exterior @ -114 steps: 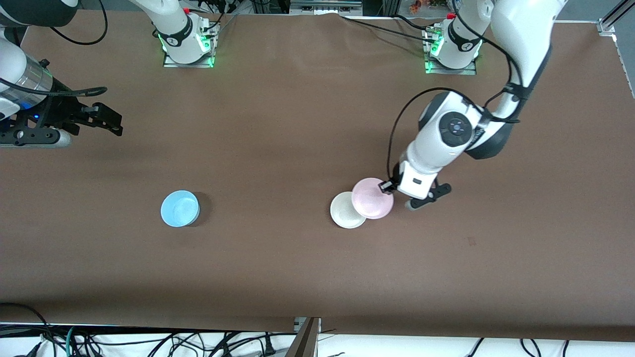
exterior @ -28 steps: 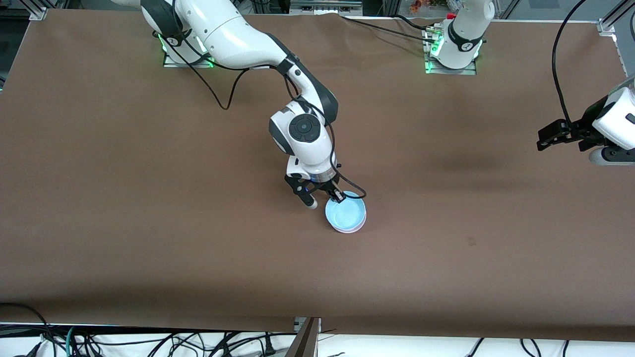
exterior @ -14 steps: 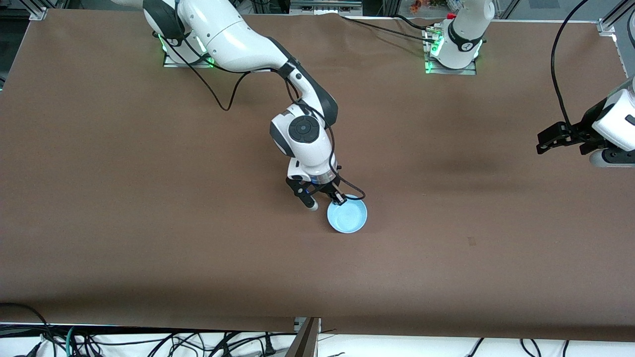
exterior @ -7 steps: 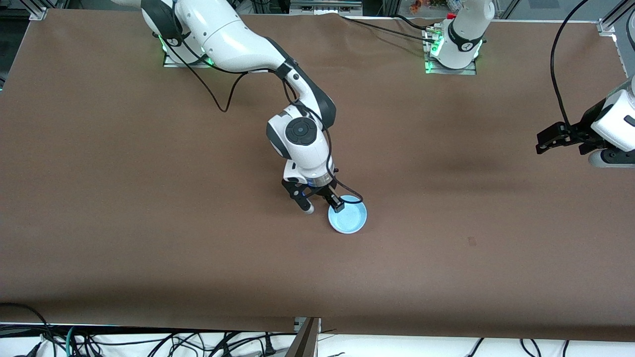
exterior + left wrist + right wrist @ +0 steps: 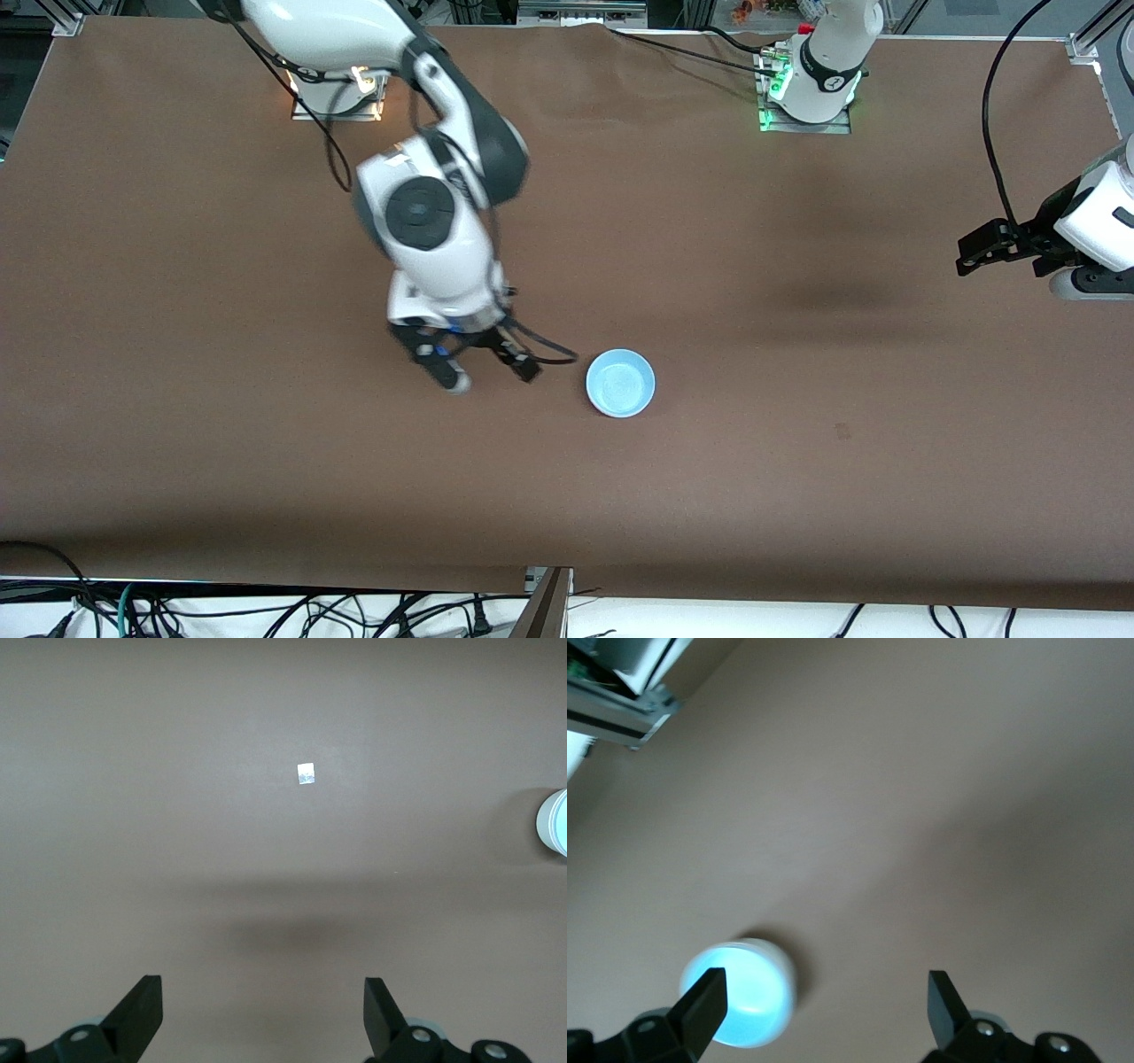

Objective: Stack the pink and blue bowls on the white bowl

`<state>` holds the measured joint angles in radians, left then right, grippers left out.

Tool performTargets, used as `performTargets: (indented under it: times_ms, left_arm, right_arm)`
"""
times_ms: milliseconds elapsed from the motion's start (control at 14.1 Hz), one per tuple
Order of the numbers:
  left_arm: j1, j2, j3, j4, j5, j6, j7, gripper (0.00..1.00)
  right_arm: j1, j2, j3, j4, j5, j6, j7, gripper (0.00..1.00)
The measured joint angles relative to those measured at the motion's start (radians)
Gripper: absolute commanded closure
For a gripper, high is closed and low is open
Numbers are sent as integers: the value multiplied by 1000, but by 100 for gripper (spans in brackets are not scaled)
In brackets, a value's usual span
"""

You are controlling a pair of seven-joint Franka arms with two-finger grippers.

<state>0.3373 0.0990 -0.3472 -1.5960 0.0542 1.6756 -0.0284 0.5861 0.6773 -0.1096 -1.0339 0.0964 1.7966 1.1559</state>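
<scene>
The light blue bowl (image 5: 620, 383) sits upright near the table's middle, on top of the stack. The pink bowl and the white bowl beneath it are hidden in the front view. My right gripper (image 5: 493, 377) is open and empty, up over bare table beside the bowl, toward the right arm's end. In the right wrist view the blue bowl (image 5: 740, 1005) shows beside one finger of the right gripper (image 5: 824, 1010). My left gripper (image 5: 964, 252) is open and empty and waits at the left arm's end. In the left wrist view the left gripper (image 5: 263, 1014) hangs over bare table, with the stack's pale side (image 5: 554, 821) at the edge.
The brown table cover (image 5: 266, 443) is bare around the stack. A small pale mark (image 5: 842, 431) lies toward the left arm's end, nearer the camera; a small pale square (image 5: 306, 774) also lies on the cover in the left wrist view. Cables hang along the table's front edge (image 5: 354, 611).
My right gripper let go of the blue bowl on the stack and drew away toward the right arm's end, lifting. The left arm has risen and drawn back toward its own end, and its gripper has opened.
</scene>
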Motion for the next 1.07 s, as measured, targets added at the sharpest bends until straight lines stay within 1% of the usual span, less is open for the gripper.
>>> performTargets:
  times_ms: [142, 355, 568, 710, 781, 923, 1066]
  left_arm:
    - [0, 0, 0, 0, 0, 5, 0, 0]
    - [-1, 0, 0, 0, 0, 9, 0, 0]
    - [-1, 0, 0, -1, 0, 9, 0, 0]
    - [-1, 0, 0, -1, 0, 9, 0, 0]
    - [-1, 0, 0, -1, 0, 9, 0, 0]
    - [-1, 0, 0, -1, 0, 9, 0, 0]
    - [-1, 0, 0, -1, 0, 10, 0, 0]
  right_arm:
    - [-71, -112, -1, -82, 5, -81, -188, 0]
    - [-160, -293, -12, -265, 6, -144, -455, 0]
    - [-244, -493, -21, -501, 4, -148, -690, 0]
    - [-321, -613, -19, -629, 2, -147, -851, 0]
    - [-363, -660, -9, -676, 0, -145, -930, 0]
    - [-458, -727, 47, -734, -16, -140, -1033, 0]
    - [-501, -749, 88, -749, -39, -135, -1056, 0]
